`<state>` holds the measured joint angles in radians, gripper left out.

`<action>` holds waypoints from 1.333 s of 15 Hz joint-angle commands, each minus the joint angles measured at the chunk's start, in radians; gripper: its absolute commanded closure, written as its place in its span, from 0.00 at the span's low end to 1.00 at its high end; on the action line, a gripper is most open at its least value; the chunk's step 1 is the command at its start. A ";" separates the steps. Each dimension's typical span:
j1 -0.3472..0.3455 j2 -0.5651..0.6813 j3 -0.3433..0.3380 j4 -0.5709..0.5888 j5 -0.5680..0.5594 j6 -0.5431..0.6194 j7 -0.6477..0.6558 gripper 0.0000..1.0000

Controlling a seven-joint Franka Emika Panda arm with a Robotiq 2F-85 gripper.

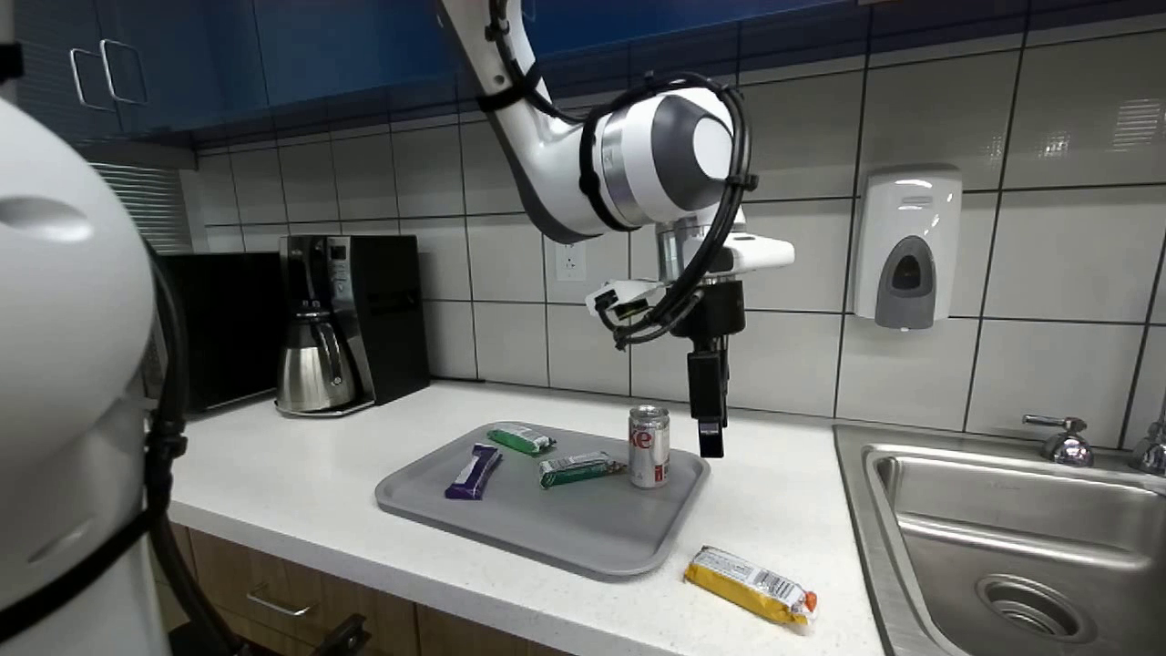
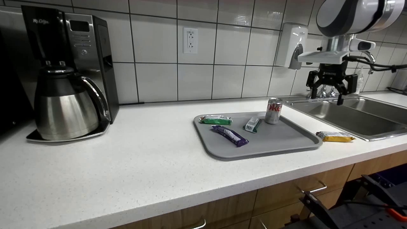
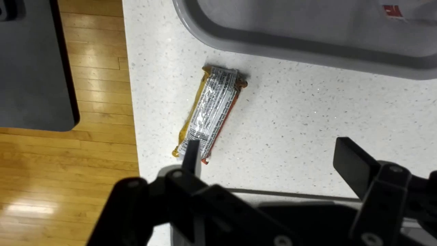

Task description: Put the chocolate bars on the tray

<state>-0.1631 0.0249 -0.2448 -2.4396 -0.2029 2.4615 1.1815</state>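
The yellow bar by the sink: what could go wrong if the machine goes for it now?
The yellow bar lies near the sink and the edge of the counter, so a bump might send it over. The open tool isn't centred on it, so dropping straight down might miss it or squash an end. On the tray, the upright can might topple if brushed.

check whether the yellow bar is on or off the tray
Off: the yellow bar lies on the white counter, and the wrist view shows a gap between it and the tray.
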 commanded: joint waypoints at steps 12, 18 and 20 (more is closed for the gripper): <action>-0.050 0.013 -0.037 -0.110 -0.024 0.134 0.173 0.00; -0.060 0.072 -0.072 -0.105 -0.021 0.181 0.168 0.00; -0.054 0.103 -0.085 -0.098 -0.033 0.199 0.180 0.00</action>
<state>-0.2109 0.0930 -0.3184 -2.5431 -0.2044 2.6225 1.3352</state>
